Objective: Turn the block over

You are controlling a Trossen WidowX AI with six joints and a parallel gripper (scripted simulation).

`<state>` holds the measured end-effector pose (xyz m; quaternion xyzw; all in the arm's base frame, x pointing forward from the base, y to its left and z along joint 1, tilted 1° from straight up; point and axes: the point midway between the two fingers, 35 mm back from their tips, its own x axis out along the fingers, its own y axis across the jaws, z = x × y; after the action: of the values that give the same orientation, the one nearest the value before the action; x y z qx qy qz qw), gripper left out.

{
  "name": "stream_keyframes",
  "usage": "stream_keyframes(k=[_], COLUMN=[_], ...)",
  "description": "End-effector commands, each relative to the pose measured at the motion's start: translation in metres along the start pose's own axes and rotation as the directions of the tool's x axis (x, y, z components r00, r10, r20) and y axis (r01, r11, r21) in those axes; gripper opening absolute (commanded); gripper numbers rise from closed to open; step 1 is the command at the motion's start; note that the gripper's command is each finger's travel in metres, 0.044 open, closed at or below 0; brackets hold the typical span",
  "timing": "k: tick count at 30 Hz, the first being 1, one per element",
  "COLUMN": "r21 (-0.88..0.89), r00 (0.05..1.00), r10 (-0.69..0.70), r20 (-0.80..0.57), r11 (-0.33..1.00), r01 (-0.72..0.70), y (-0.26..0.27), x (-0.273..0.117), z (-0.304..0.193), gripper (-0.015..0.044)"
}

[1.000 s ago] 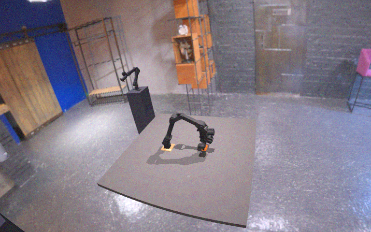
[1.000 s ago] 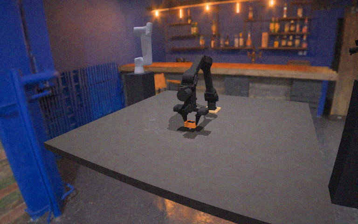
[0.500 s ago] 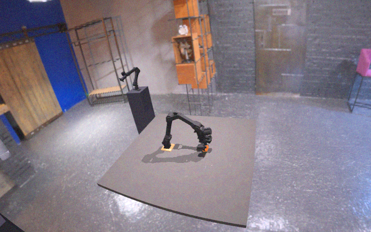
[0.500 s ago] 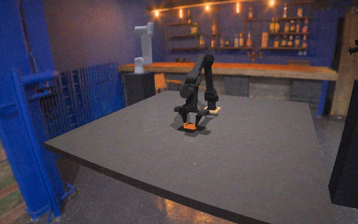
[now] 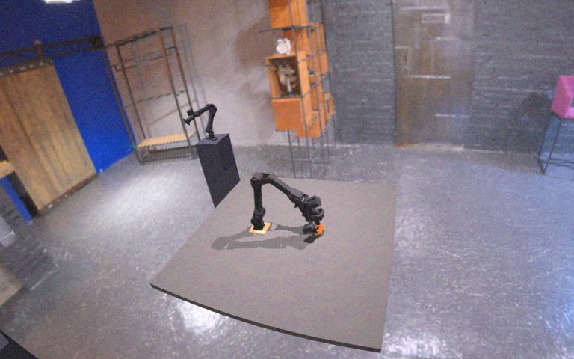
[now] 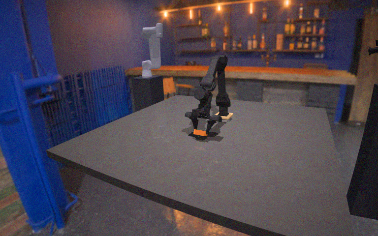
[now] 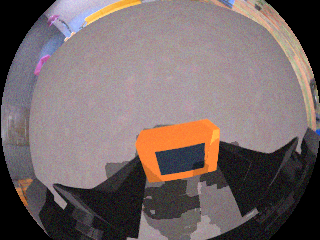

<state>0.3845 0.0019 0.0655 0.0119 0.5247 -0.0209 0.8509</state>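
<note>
One orange block (image 7: pixel 178 151) is all the task has to work with, and it sits clamped between the two dark fingers of the hand (image 6: pixel 201 131), which is closed partway onto the block's sides. In the exterior view the block hangs low over the bench (image 6: pixel 250 155), close above its own shadow — whether it is touching the surface I cannot tell. The wrist view shows the dark rectangular mark (image 7: pixel 179 160) on the face turned toward the camera, so the marked side is not yet down.

By my reading the grasp step is done and the turning step is in hand. The next move calls for enough clearance above the bench to swing the block, then a tilt of the hand up from pointing down toward level so the dark mark points at the bench, then a gentle lowering and release.

Counted: one working arm (image 5: pixel 279 186) on one tan base plate (image 5: pixel 259 229), one hand with two fingers, one block with one visible mark, one bench. Two other arms stand apart in the background on dark pedestals — one dark (image 5: pixel 202 116), one white (image 6: pixel 151 47) — neither involved.
</note>
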Motion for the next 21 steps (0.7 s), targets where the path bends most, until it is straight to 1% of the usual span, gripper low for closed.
stream_keyframes(k=[1, 8, 11, 21], r21=[-0.003, -0.001, -0.001, -0.004], r00=[0.999, 0.988, 0.986, 0.953], r10=[-0.004, -0.003, -0.003, -0.002], r20=[0.053, 0.152, 0.164, 0.302], r11=[1.000, 1.000, 1.000, 1.000], r01=[0.004, 0.004, 0.004, 0.003], y=[-0.001, -0.001, -0.001, 0.000], x=[-0.001, -0.005, -0.004, 0.019], z=[-0.002, -0.006, -0.006, -0.002], gripper=[0.0000, 0.0000, 0.0000, 0.0000])
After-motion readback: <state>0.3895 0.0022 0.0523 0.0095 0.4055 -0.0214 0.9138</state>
